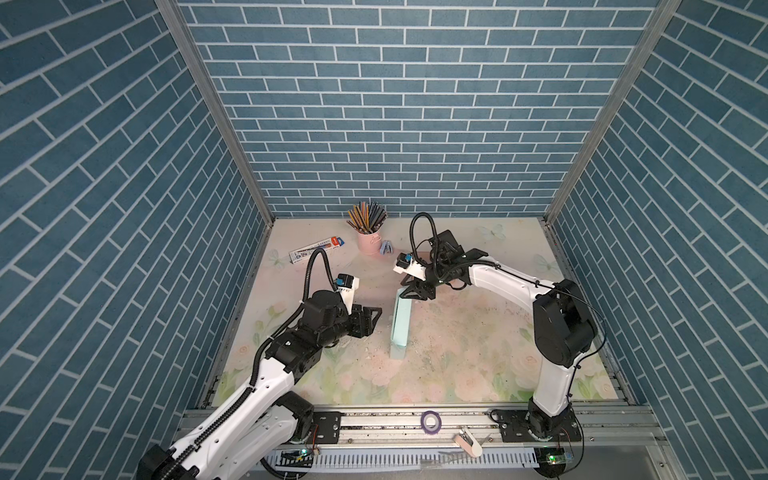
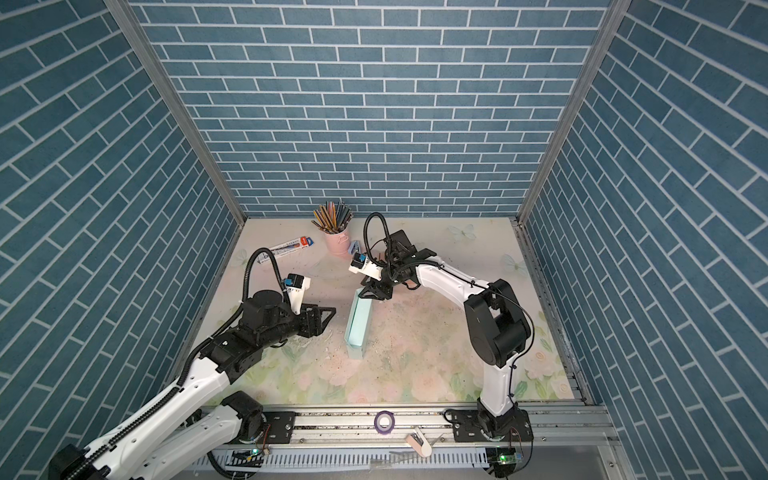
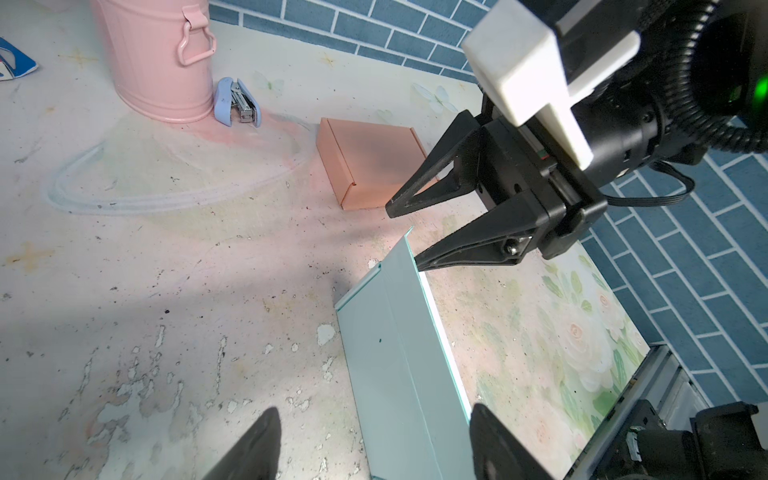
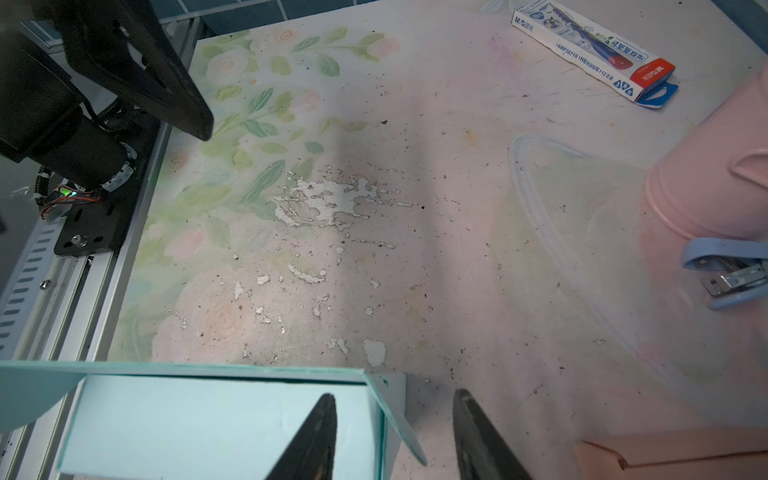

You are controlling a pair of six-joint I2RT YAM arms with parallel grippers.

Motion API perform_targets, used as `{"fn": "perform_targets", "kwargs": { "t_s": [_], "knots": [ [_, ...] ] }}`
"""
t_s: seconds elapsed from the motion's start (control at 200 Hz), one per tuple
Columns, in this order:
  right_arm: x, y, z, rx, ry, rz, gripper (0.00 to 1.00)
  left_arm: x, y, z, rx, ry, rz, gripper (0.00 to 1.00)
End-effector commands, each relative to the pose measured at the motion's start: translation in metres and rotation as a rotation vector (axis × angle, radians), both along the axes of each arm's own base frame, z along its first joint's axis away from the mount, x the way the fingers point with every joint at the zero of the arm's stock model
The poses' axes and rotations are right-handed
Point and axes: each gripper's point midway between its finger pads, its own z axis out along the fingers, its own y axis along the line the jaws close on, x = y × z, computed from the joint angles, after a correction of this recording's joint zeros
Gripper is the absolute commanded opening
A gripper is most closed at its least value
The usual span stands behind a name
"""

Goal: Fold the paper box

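Blue brick-pattern walls (image 1: 374, 124), worn floral desk (image 1: 478, 332). Mid-desk: long mint-green paper box (image 1: 401, 328), partly folded, side walls up; right end effector (image 3: 403, 235) straddles its far end flap, jaws apart, unpinched; left end effector (image 1: 374, 318) wide beside it. Looks light, flimsy, easily creased; pinch flaps near folds.

Even, cool light from above fills the booth, and its brick walls (image 1: 374, 124) are sharp in both top views, though their lines splay and bend toward the corners. Shadows on the flowered table (image 1: 457, 345) are soft and faint. In the left wrist view a broad grey shadow crosses the tabletop and the paper box (image 3: 395, 353) shows a glaring white edge. In the right wrist view the pink bucket (image 4: 706, 187) blurs at the frame's edge.
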Motion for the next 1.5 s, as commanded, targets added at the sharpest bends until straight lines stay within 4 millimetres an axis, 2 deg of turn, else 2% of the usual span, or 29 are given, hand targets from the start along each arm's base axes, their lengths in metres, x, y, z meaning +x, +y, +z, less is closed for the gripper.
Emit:
{"fn": "perform_targets", "kwargs": {
  "t_s": [0.0,0.39,0.74,1.06,1.22,1.495],
  "knots": [
    [0.002,0.008,0.007,0.035,-0.021,0.030,0.47,0.002,0.003,-0.002,-0.007,-0.004,0.019,0.72],
    [-0.004,0.013,0.006,0.053,0.011,0.057,0.40,0.003,0.003,-0.004,-0.006,0.000,0.021,0.71],
    [-0.006,0.012,0.005,0.051,0.019,0.064,0.18,0.003,0.005,-0.007,-0.004,0.006,0.027,0.71],
    [-0.018,0.003,0.011,0.077,0.003,0.038,0.07,0.004,0.007,-0.009,-0.010,0.009,0.037,0.71],
    [-0.022,-0.006,0.019,0.111,-0.021,-0.030,0.05,0.004,0.007,-0.010,-0.012,0.010,0.037,0.71],
    [-0.017,-0.032,0.023,0.168,-0.061,-0.301,0.03,-0.001,0.010,-0.015,0.009,0.025,0.030,0.71]
  ]
}}
